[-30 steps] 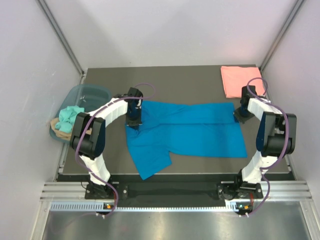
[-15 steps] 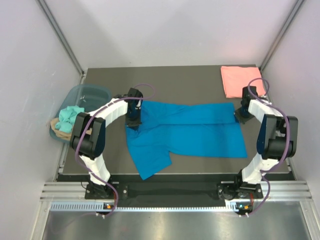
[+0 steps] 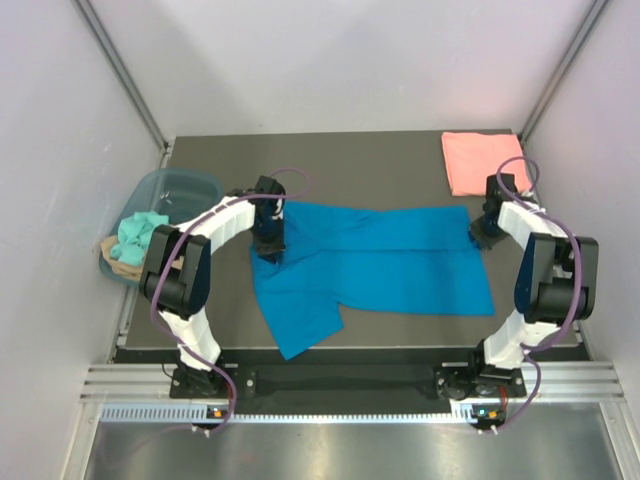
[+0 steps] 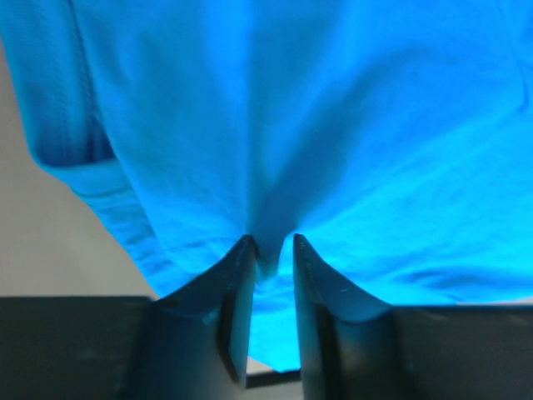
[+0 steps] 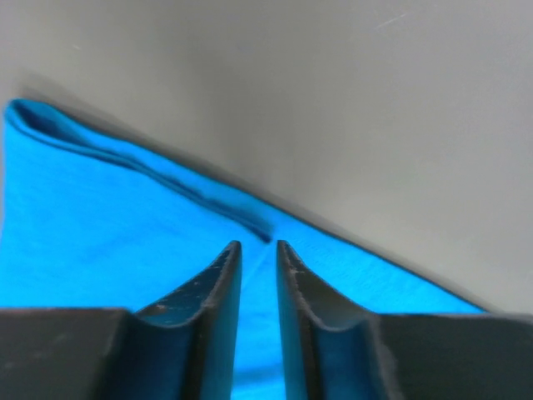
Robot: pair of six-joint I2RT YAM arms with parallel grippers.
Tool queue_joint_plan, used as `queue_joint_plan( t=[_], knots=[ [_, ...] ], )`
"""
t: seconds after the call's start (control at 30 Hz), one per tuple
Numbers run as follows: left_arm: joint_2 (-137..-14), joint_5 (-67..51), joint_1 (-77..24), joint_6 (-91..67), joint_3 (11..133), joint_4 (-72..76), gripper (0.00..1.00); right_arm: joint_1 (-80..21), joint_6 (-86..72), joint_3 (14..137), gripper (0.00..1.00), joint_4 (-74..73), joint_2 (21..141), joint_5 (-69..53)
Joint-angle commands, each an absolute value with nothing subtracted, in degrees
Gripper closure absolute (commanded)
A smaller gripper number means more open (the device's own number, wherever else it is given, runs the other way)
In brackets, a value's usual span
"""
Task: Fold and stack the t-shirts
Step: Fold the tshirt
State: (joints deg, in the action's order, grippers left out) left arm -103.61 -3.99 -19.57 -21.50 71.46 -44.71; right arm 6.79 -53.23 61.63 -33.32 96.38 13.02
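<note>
The bright blue t-shirt point(image 3: 380, 265) lies spread across the middle of the dark table, its far part folded over and one sleeve hanging toward the near edge. The salmon pink t-shirt point(image 3: 482, 160) lies folded at the back right corner. My left gripper point(image 3: 268, 248) is at the blue shirt's left edge. In the left wrist view it point(image 4: 272, 246) is slightly open around a pucker of the blue cloth point(image 4: 333, 125). My right gripper point(image 3: 478, 236) is at the shirt's right edge. In the right wrist view it point(image 5: 259, 246) is slightly open at the folded hem of the blue cloth point(image 5: 100, 225).
A translucent blue-grey tub point(image 3: 170, 190) stands on the table's left edge, with teal cloth point(image 3: 138, 232) in it. White walls and metal posts close in the left, right and back. Bare table point(image 3: 350, 165) lies behind the blue shirt.
The right arm's elbow has drifted slightly right and its gripper shifted a little the same way. The left gripper and the blue shirt have barely moved.
</note>
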Motion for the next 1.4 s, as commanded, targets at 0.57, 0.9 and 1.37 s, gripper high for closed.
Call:
queue_joint_plan(
  t=[0.57, 0.9, 1.37],
  knots=[
    [-98.09, -15.30, -17.58, -18.11, 67.85, -38.76, 0.57, -28.43, -45.45, 76.55, 0.52, -26.73, 94.92, 10.55],
    [-98.44, -18.70, -11.25, -18.22, 70.23, -39.03, 0.63, -43.15, -47.55, 75.58, 0.51, -6.50, 102.21, 5.71],
    [-89.29, 2.55, -29.61, -4.49, 65.21, -34.01, 0.64, -38.77, -48.43, 63.64, 0.52, -5.89, 90.18, 8.88]
  ],
)
